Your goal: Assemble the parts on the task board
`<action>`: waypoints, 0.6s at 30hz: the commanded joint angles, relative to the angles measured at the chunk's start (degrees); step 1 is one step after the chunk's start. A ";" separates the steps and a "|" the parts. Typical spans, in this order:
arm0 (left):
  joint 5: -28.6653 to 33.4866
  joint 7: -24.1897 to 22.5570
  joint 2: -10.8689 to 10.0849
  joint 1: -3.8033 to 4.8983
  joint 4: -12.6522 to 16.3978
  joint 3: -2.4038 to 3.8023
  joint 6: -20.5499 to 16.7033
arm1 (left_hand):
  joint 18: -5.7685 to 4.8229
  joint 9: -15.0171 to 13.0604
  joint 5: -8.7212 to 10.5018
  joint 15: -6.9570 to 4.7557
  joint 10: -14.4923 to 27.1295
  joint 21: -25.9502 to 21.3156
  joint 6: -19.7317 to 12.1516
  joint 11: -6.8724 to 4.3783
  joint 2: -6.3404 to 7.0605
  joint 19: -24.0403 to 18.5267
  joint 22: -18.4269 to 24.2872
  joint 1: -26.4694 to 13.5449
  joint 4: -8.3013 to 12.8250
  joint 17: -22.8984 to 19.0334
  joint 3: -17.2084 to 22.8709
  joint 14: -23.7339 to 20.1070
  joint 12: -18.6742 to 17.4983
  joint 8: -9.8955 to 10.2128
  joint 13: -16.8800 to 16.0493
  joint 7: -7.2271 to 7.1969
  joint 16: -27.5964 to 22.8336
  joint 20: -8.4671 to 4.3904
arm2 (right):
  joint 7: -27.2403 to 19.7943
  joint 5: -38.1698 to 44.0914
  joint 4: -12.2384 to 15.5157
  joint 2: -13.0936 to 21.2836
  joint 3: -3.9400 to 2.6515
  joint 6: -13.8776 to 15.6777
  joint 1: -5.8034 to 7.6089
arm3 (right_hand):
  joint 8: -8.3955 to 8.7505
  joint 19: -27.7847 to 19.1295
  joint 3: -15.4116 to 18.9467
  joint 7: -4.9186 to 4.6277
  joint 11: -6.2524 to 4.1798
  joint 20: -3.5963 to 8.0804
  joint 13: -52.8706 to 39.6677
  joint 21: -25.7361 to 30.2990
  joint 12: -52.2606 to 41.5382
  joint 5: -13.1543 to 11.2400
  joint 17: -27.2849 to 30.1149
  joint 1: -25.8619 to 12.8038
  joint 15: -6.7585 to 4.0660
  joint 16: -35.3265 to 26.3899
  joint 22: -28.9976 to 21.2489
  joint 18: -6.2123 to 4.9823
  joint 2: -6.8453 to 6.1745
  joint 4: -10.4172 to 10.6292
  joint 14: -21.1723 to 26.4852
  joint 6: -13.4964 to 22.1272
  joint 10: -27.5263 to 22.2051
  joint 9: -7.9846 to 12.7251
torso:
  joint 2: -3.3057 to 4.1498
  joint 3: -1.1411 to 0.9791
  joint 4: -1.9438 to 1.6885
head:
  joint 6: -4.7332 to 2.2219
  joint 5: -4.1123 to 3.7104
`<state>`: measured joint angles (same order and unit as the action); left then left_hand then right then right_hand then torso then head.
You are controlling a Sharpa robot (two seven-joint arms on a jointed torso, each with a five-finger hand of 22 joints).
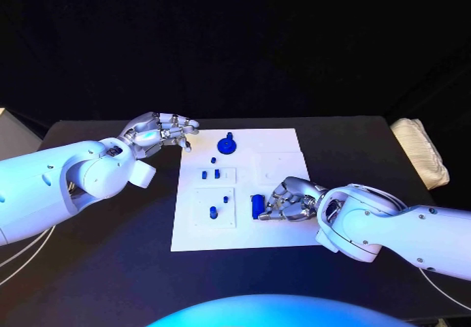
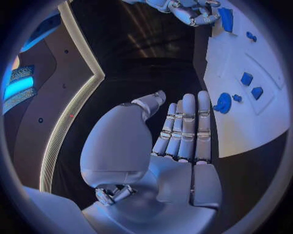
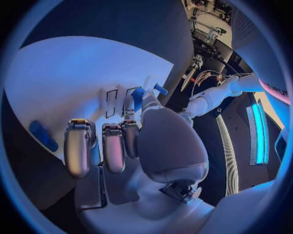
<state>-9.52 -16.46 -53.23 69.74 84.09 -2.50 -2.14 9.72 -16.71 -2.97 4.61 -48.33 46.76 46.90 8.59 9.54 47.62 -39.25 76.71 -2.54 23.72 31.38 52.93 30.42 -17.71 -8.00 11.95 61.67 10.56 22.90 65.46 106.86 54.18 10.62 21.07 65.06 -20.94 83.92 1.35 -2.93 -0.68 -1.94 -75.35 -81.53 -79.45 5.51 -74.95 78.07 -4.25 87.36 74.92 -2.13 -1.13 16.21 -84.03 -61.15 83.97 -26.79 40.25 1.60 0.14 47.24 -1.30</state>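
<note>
The white task board lies in the middle of the black table. My right hand hovers part open above its near right part, and a blue block lies on the board beside its fingers; the left wrist view has that hand by the block too. A round blue part with a knob stands at the board's far edge. Several small blue parts sit in the left-hand panels. My left hand hovers part open just off the board's far left corner, its fingers bent, near the round part.
A folded white cloth lies at the table's right edge. A pale box stands past the table's left side. Bare black table stretches in front of the board and to its left.
</note>
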 commanded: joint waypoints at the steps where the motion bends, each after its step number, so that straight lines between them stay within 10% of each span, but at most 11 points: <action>1: -0.14 0.07 0.06 0.02 0.17 0.02 0.76 | 0.78 -0.07 0.04 0.15 0.58 -0.31 -0.37 0.02 0.10 0.30 0.07 0.08 -0.37 0.09 -0.01 -0.33 0.34 0.04 0.04 -0.07 0.20 -0.11 | 2.96 2.43 -0.30 -0.23 0.00 -1.21 -0.08 | -0.22 4.57 -0.90 0.15 -0.73 0.58 -8.39 -0.71 -0.35 -0.64 -10.44 2.03 -0.64 0.37 13.31 0.78 1.46 0.04 -4.99 -0.46 2.10 0.08 | -0.03 0.05 -0.01 | 0.11 0.01; 18: -0.05 -0.44 -0.10 0.02 0.44 0.02 0.85 | 0.78 -0.11 0.03 0.16 0.59 -0.43 -0.32 0.00 -0.11 0.43 0.16 0.06 -0.61 0.10 -0.01 -0.30 0.44 -0.03 0.04 -0.11 0.23 -0.10 | 4.13 -0.08 -0.77 0.15 0.01 -2.75 -0.09 | -1.21 4.92 -1.88 0.37 -0.93 0.82 -9.38 -2.50 -1.84 -0.43 -11.49 -2.54 -0.83 0.91 13.71 1.09 1.96 0.47 -5.23 -1.17 2.84 -0.10 | -0.11 0.01 0.10 | 0.34 0.11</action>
<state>-9.52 -16.32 -53.38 69.74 84.45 -2.50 -2.06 9.72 -16.76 -2.97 4.61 -48.12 46.53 46.90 8.80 9.54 47.61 -39.13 76.71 -2.85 23.76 31.38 52.93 30.62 -17.71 -8.00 11.95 61.67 10.55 26.37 66.05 106.22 54.24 10.69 19.67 64.95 -21.96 83.91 -0.44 -2.55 -1.05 -1.54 -75.36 -83.81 -81.21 4.89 -74.93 76.36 -4.74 87.91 74.91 -2.13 1.28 16.61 -84.03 -61.94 83.62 -26.82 40.16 1.63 0.18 47.66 -1.21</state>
